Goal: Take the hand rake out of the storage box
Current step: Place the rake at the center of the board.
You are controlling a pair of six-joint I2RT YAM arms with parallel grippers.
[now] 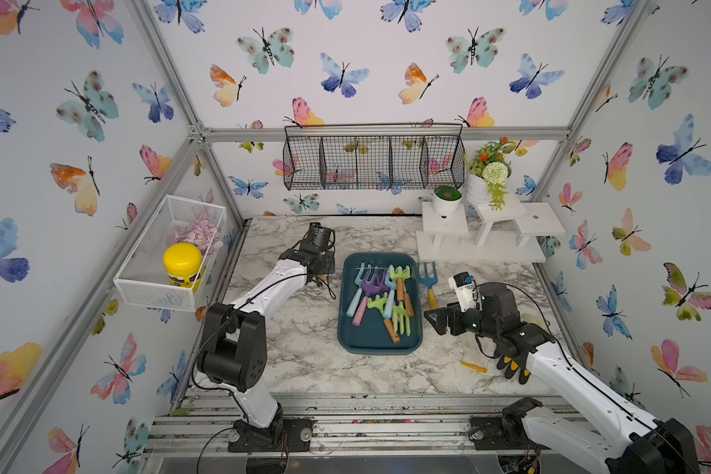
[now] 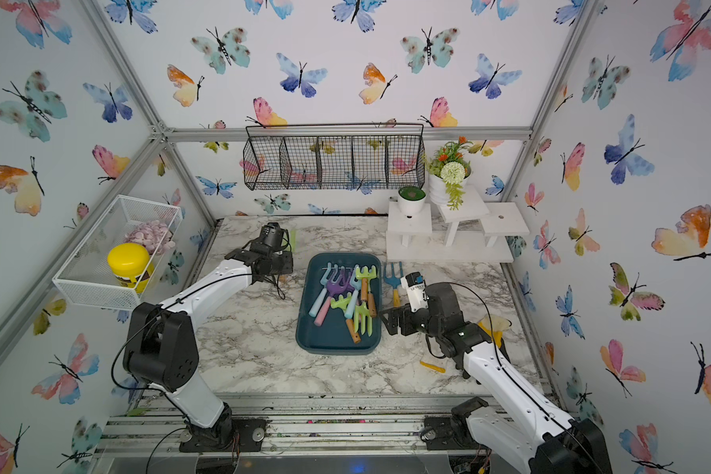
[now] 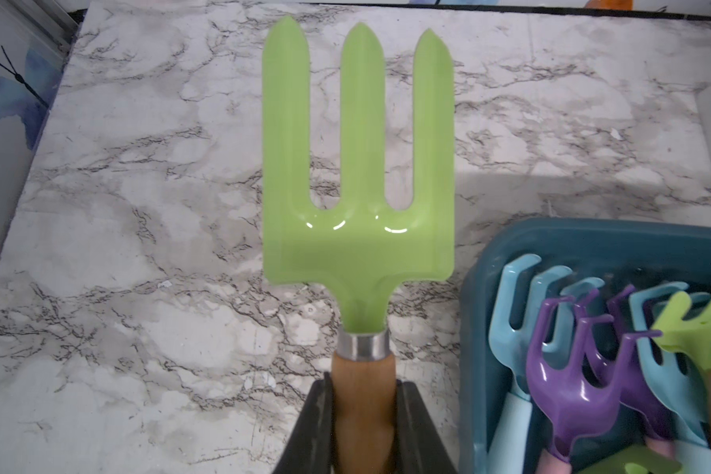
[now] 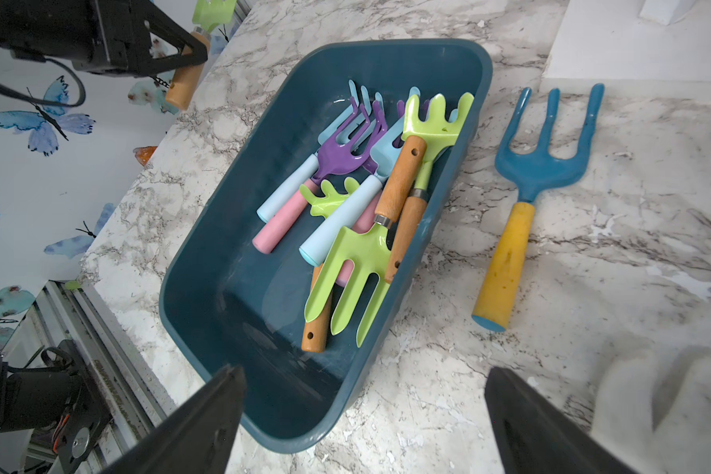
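My left gripper point(image 3: 364, 394) is shut on the wooden handle of a light green three-pronged hand rake point(image 3: 358, 164). It holds the rake over the marble table, left of the storage box point(image 1: 347, 332), with the prongs toward the back wall. The dark teal storage box holds several more rakes in light blue, purple and green point(image 4: 345, 184). In a top view only a green sliver of the held rake point(image 2: 292, 240) shows past the left wrist. My right gripper point(image 4: 366, 371) stands open and empty just above the box's near right corner point(image 1: 434, 322).
A blue fork with a yellow handle point(image 1: 428, 283) lies on the table right of the box. A white stepped stand with pots point(image 1: 485, 234) fills the back right. Gloves point(image 1: 514, 369) lie by the right arm. A white wire basket point(image 1: 140, 283) and a black wire rack point(image 1: 374, 162) hang on the walls.
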